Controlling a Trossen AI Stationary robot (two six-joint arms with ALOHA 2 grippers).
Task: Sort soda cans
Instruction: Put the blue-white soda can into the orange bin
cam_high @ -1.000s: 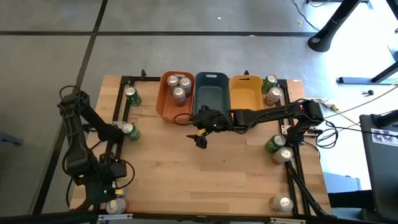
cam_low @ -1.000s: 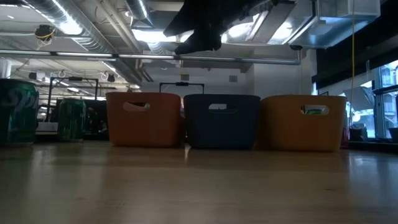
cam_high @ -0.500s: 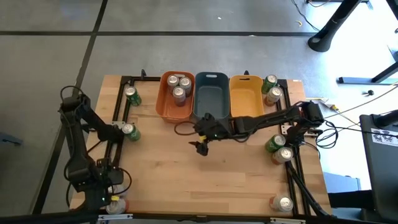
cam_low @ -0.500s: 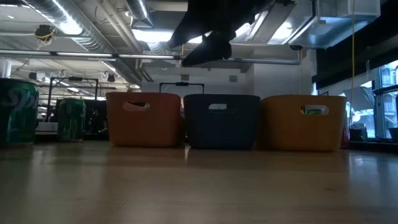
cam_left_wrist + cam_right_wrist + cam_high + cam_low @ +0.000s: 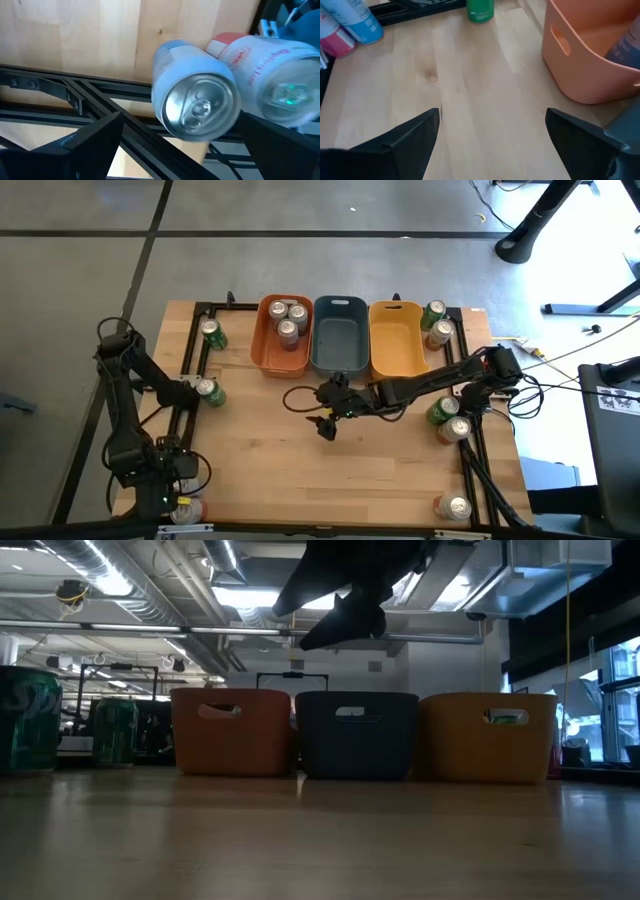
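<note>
Left wrist view: spread left claw frames a silver-topped, pale-blue soda can.

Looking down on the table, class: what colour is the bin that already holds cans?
Orange: the bin at the left end of the row, clearest in the high view.

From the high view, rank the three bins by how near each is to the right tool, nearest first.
Right tool hangs open over the mid table, in front of the bins.
1. Grey-blue bin, middle of the row, nearest.
2. Orange bin, on the left, holding cans.
3. Yellow bin, on the right; close to the orange one.
</note>
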